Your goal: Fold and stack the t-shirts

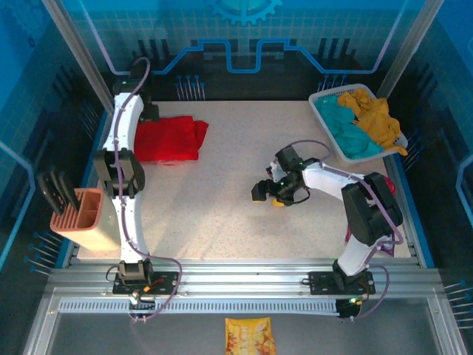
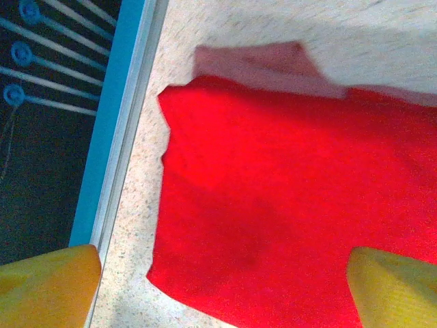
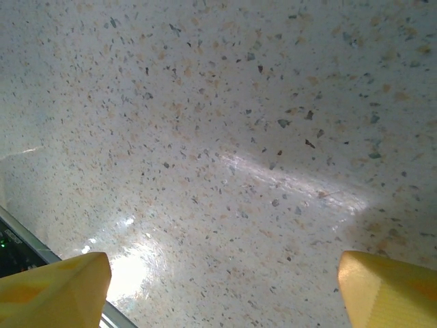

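A bright red t-shirt [image 1: 170, 139] lies folded at the back left of the table. In the left wrist view the red t-shirt [image 2: 287, 198] rests on a dusty-pink t-shirt [image 2: 259, 61], whose edge peeks out along its far side. My left gripper [image 1: 150, 112] hovers at the red shirt's left edge. It is open [image 2: 225, 294], its yellow fingertips [image 2: 48, 287] spread wide and gripping nothing. My right gripper [image 1: 270, 191] is open over bare table at mid right, with speckled tabletop between its yellow fingertips [image 3: 392, 290].
A white basket [image 1: 319, 111] at the back right holds teal cloth [image 1: 347, 132] and yellow cloth [image 1: 373, 115]. A brown holder [image 1: 81, 214] with dark tools stands at the left edge. The table's blue rim [image 2: 109, 137] runs close beside the shirts.
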